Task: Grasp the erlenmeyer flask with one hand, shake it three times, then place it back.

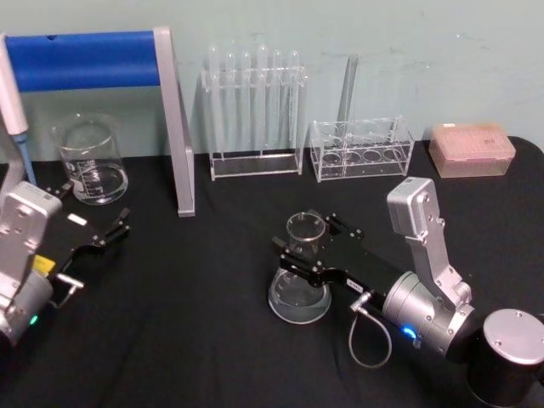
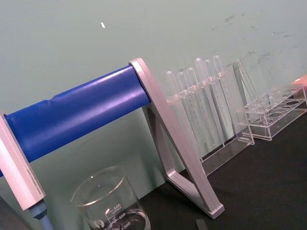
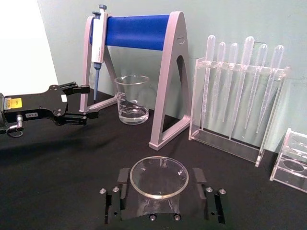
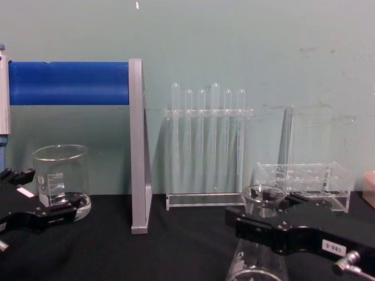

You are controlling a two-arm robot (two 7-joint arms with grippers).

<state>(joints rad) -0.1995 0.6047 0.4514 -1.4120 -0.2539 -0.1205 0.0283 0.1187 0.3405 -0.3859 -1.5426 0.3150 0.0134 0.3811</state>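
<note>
The erlenmeyer flask (image 1: 299,287) stands upright on the black table (image 1: 195,323), right of centre, with a little clear liquid in its wide base. My right gripper (image 1: 299,229) reaches in from the right at neck height, one black finger on each side of the neck. In the right wrist view the fingers (image 3: 123,175) sit just outside the flask's rim (image 3: 158,191), so the gripper (image 3: 159,175) is open around it. The chest view shows the gripper (image 4: 263,219) level with the neck of the flask (image 4: 261,260). My left gripper (image 1: 89,211) rests open at the table's left, beside the beaker.
A glass beaker (image 1: 89,161) stands at the back left beneath a blue-barred pipette stand (image 1: 174,127) with a pipette (image 3: 98,33) hung on it. Behind the flask are a rack of test tubes (image 1: 253,110), a low clear rack (image 1: 361,149) and a pink tip box (image 1: 472,149).
</note>
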